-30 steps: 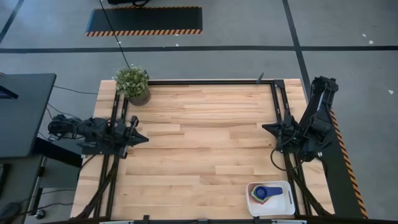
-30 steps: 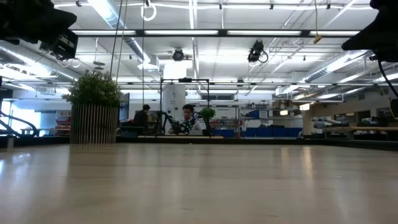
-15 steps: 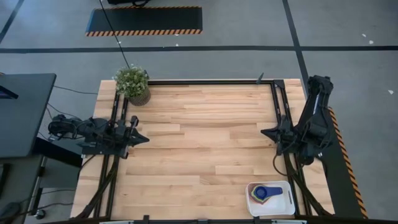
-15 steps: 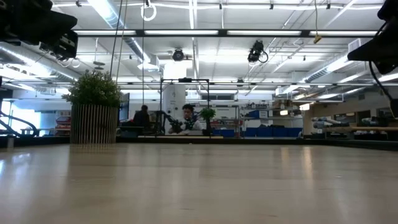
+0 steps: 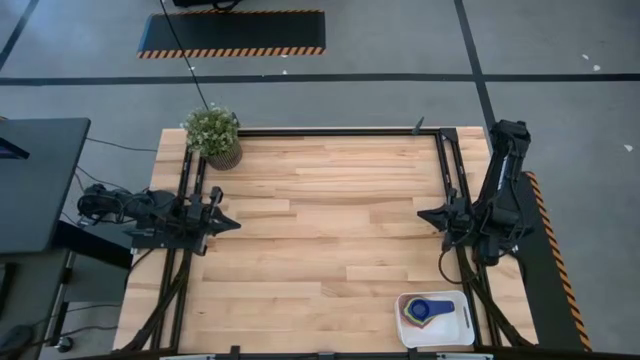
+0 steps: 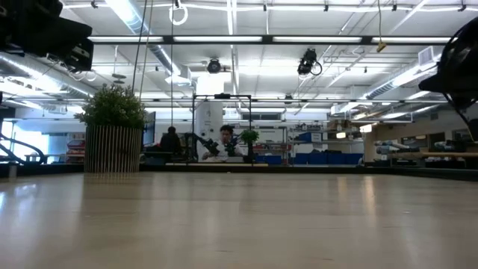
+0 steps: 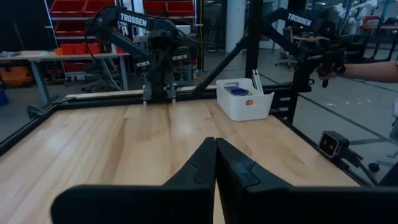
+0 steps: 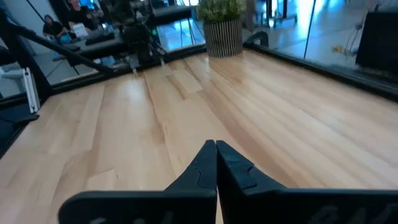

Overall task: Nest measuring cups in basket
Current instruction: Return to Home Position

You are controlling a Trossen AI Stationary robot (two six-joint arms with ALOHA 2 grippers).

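Cups (image 5: 428,311) sit nested in the basket (image 5: 463,320) at the corner of the bench (image 5: 320,230) beside my right arm (image 5: 497,195), so, both jaws closed and empty, I should tuck home gently, clear of it.

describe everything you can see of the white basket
The basket is a shallow white tray with rounded corners, plastic by its look; a small orange spot shows on one wall. It sits flat on the wooden table, in the corner at the high view's lower right, on the right arm's side. Inside lie the nested measuring cups, dark blue on top. Nothing else touches it.
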